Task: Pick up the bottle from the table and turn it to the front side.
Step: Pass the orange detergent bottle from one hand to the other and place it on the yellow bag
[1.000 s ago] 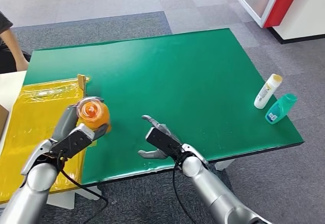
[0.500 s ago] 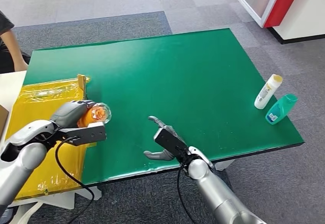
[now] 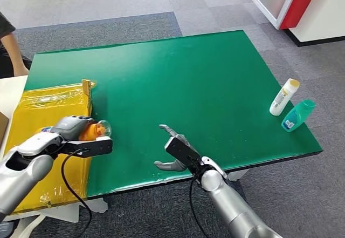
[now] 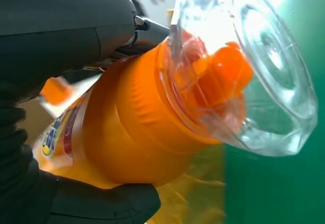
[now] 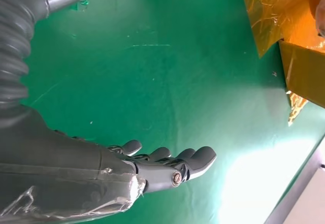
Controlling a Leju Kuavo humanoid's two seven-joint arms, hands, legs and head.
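Grey carpet tiles surround a green table (image 3: 195,81), with a yellow sheet (image 3: 40,114) laid beside its near-left corner as the landmark. Starting at the fingers: the left hand (image 3: 79,138) has its thumb and dark fingers (image 4: 103,203) wrapped round the body of the orange bottle (image 4: 126,127), holding it off the table just above the yellow sheet's inner edge. Over the last second the bottle has swung from cap-towards-camera to lying sideways, its clear cap (image 3: 103,128) now pointing away from the yellow sheet, over the green; I judge the turning step well under way, though whether the front label faces forward cannot be told. The right hand (image 3: 178,150) holds nothing, fingers spread, hovering above the green surface well apart from the yellow sheet. Writing: the bottle's label shows blue and red lettering, too blurred to read. A white bottle (image 3: 284,96) and a teal bottle (image 3: 299,114) lie at the table's edge farthest from the yellow sheet, their labels too small to read.
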